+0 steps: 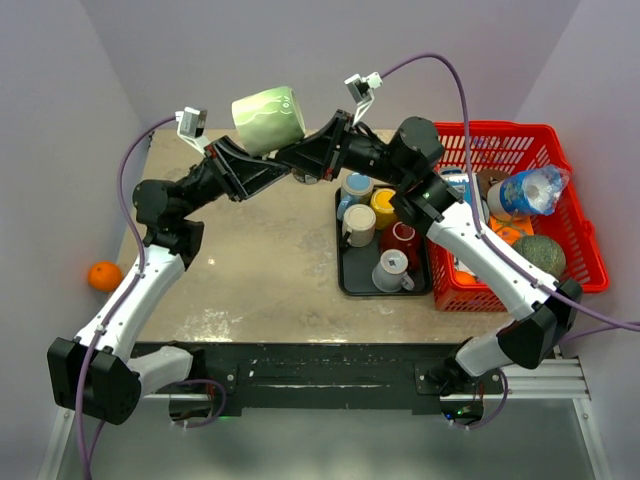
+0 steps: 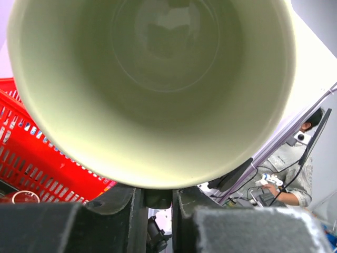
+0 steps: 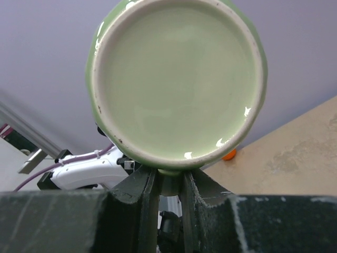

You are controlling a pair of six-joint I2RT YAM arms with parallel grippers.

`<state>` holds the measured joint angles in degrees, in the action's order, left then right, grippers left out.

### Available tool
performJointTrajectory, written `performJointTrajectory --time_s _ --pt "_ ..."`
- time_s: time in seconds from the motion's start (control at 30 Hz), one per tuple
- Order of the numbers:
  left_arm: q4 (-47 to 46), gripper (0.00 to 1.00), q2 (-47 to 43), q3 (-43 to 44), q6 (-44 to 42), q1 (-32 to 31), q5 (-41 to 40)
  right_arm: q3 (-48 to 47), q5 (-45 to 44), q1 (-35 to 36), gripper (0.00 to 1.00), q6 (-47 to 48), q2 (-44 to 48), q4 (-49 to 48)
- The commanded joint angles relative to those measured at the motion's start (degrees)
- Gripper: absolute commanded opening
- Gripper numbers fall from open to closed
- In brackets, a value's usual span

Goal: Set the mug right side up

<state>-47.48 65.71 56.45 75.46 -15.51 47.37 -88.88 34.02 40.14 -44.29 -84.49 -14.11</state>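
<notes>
L jaws, R jaws clamped on mug [image 1: 269, 120], aloft sideways; cup tray [image 1: 352, 278], red basket [image 1: 470, 298] to right.

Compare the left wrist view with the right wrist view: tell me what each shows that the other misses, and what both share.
Left wrist only: the mug's hollow inside through its mouth, a red basket, a person in the background. Right wrist only: the mug's flat base, the table, an orange beyond its edge. Both: the green mug filling the frame, clamped at its lower edge, by the left gripper in one, the right gripper in the other.
</notes>
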Motion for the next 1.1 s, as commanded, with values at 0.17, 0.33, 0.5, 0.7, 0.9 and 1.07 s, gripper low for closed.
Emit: performJointTrajectory --time_s 0.17,0.33,0.5,0.7,0.9,1.07 --pt "3.71 0.00 -1.02 2.09 -5.41 0.39 -3.52 -1.12 0.00 0.64 0.01 3.25 2.40 -0.48" --pt "6.96 0.00 -1.55 2.35 -9.01 0.39 -4.92 -0.59 -2.99 0.55 0.53 4.39 2.57 0.75" --pt "11.87 0.00 -2.69 2.35 -12.88 0.39 -7.64 0.38 -6.77 0.64 0.88 6.14 3.10 2.15" --pt "29.32 0.00 -3.75 6.12 -24.11 0.65 -16.95 -2.08 -16.16 0.38 0.99 9.30 1.26 13.56" --pt "52.43 0.00 -1.04 13.24 -39.59 1.53 -33.82 -2.96 -32.86 0.29 0.99 12.03 0.56 28.16" --pt "67.40 0.00 4.41 18.52 -48.54 5.22 -42.88 -3.93 -38.76 -0.15 0.99 12.13 -1.47 36.25"
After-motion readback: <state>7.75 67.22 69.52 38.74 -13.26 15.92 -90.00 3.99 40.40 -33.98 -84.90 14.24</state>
